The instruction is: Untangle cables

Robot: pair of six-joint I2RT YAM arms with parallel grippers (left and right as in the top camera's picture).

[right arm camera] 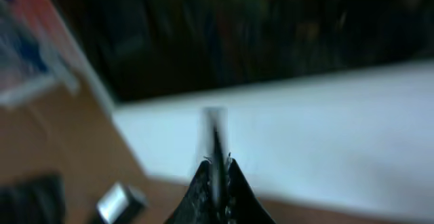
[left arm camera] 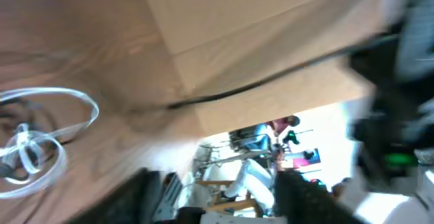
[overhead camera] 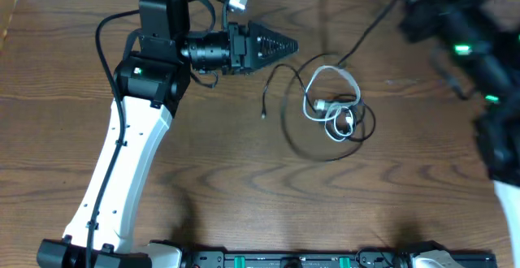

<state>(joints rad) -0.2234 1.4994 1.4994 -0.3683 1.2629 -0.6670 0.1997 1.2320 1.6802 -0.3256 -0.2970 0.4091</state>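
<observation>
The cables lie tangled right of centre on the wooden table: a white cable [overhead camera: 331, 97] coiled in loops, and a black cable [overhead camera: 294, 135] curving around it with one plug end [overhead camera: 264, 114] to the left. Another black cable [overhead camera: 366, 31] runs taut from the pile up to my right gripper [overhead camera: 410, 4], which is blurred at the far right. In the right wrist view the right gripper [right arm camera: 217, 164] is shut on this black cable [right arm camera: 215, 132]. My left gripper [overhead camera: 284, 47] hovers left of the pile. In the left wrist view it [left arm camera: 227, 200] is open and empty, with the white cable [left arm camera: 47, 139] and the taut black cable [left arm camera: 271, 80] in sight.
The left arm's white link [overhead camera: 122, 162] slants across the left of the table. The right arm [overhead camera: 487, 81] fills the right edge. A black rail [overhead camera: 309, 260] runs along the front edge. A small silver block [right arm camera: 116, 202] shows in the right wrist view.
</observation>
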